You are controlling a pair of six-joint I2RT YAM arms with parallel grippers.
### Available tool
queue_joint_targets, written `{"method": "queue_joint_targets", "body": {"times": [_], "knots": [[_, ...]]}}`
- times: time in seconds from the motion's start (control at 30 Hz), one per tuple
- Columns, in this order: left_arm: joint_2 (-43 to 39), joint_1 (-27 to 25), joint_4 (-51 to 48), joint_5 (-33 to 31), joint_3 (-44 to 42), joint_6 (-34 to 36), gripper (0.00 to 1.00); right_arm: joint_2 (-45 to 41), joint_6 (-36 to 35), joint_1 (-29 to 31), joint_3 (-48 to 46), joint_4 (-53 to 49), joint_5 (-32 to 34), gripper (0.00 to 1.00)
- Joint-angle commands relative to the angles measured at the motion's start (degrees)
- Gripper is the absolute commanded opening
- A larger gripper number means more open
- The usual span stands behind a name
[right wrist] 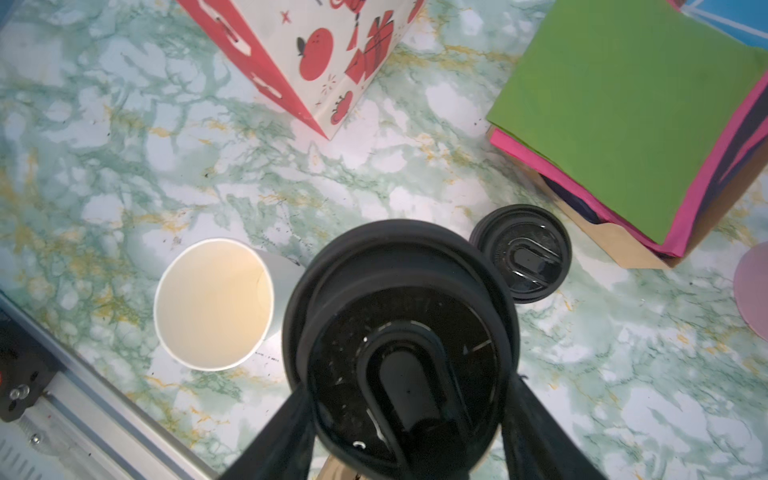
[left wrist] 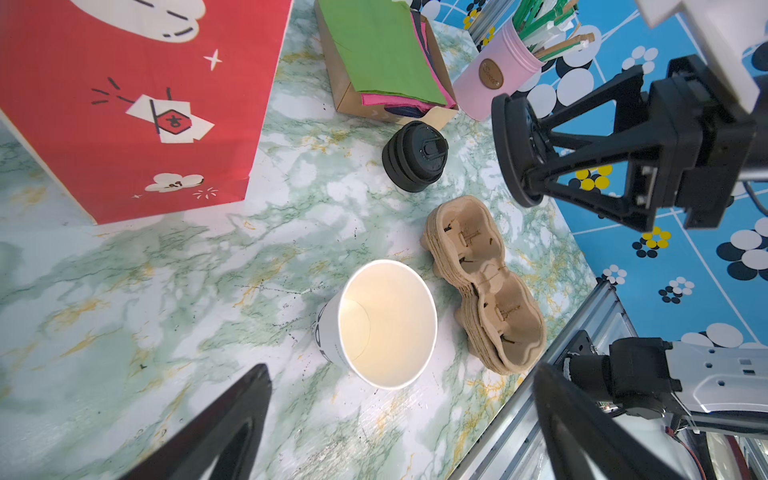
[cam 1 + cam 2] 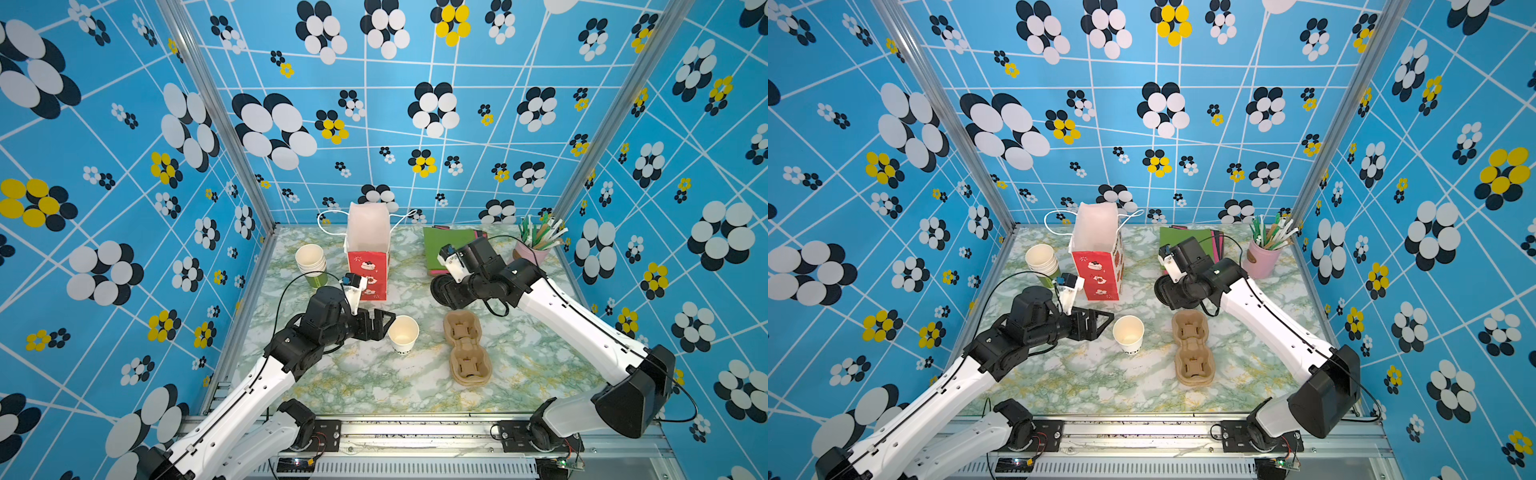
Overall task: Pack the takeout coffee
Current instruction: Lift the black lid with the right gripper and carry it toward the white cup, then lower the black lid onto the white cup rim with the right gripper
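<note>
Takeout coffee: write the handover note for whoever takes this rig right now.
Left tool: open, empty, right beside the white paper cup.
Right tool: shut on one black sip lid, held off the table near the stack of black lids.
Cup: upright on the table, lidless, between the left tool and the stack of pulp cup carriers. The red paper bag stands open behind it.
Done: one lid is in hand.
Left: press the lid onto the cup, then put the cup in the bag.
</note>
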Motion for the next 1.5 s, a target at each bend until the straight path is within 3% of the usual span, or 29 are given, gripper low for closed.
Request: {"method": "queue_joint_targets", "body": {"times": [0.0,0.27,0.5,1.47], "knots": [[-1.60,1.02,-0.03,-0.48,-1.55,-0.92,0.99,-0.07,1.30,3.70,1.21,-1.33,-1.40,0.62],[-4.52,3.42,0.06,-0.51,-3.26,-3.02,0.99,5.18,2.27,12.16,2.11,0.89,-2.33,0.62],[-6.70,5.63,-2.13,-1.91,-4.10,-4.49,0.99,10.84,1.59,15.48,4.89,-0.06,-1.90,0.62],[-9.56,8.45,-3.57,-1.72,-6.23,-4.72,0.99,21.30,-1.61,18.65,11.38,-7.60,1.88,0.62]]}}
